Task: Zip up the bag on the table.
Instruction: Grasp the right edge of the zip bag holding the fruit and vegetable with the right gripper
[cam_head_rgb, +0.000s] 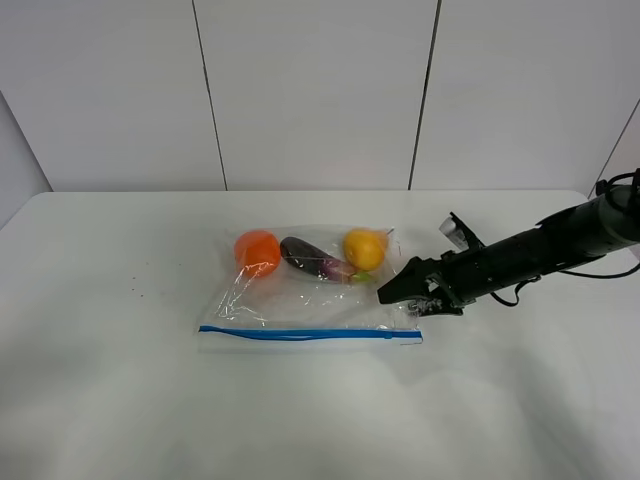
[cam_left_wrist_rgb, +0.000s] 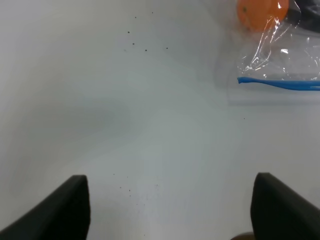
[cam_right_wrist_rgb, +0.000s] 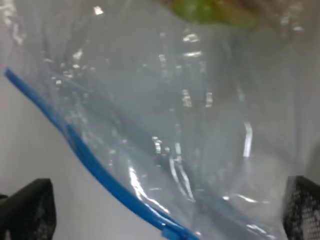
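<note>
On the table (cam_head_rgb: 100, 400), the bag (cam_head_rgb: 300, 305) holds orange (cam_head_rgb: 258, 250), aubergine (cam_head_rgb: 312, 259), lemon (cam_head_rgb: 364, 248); left and right jaws stand released.

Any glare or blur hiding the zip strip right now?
Exterior high: sharp, evenly lit, zip strip plain along the bag. Right wrist: blurry close-up, glare streaks on the plastic, strip traceable. Left wrist: clear, only the strip's end in frame.

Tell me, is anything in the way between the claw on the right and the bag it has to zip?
Nothing visible. The right claw hangs open at the right end of the bag, near the blue zip strip. The left claw is farther off, with only table surface between it and the bag.
</note>
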